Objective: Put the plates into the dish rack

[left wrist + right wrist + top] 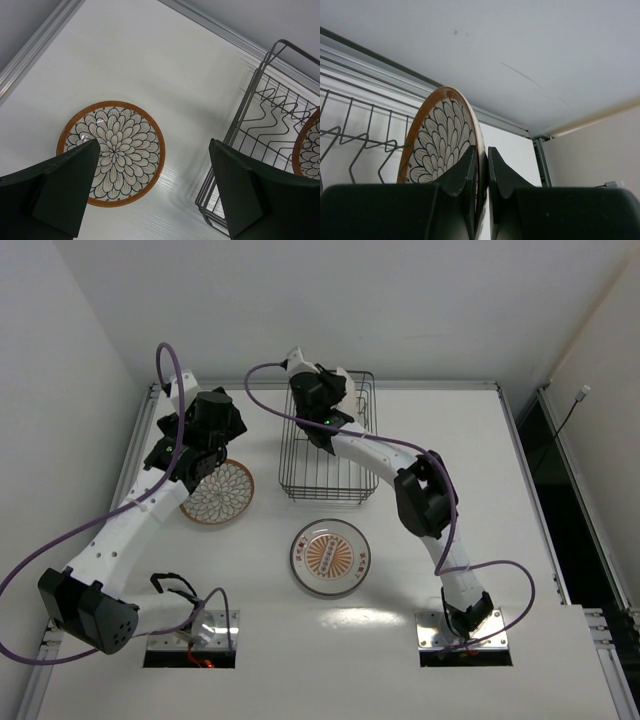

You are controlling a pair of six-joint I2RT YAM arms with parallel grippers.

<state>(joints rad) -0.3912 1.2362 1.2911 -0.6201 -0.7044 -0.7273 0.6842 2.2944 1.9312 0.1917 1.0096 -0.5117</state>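
A brown-rimmed plate [222, 495] with a floral pattern lies flat on the table, left of the dish rack [352, 486]. My left gripper [200, 464] hangs open above its far edge. In the left wrist view this plate [111, 152] lies below and between the wide-apart fingers [67, 192], nothing held. My right gripper [322, 405] reaches into the far end of the rack. It is shut [483, 162] on the rim of a second floral plate [440, 132], which stands upright on edge by the rack's wire dividers [350, 135]. A pale-rimmed plate [331, 557] with an orange centre lies flat in front of the rack.
A raised metal rail [140, 430] borders the table on the left and far sides, with white walls close behind. The rack's near corner [240, 130] stands just right of my left gripper. Purple cables loop off both arms.
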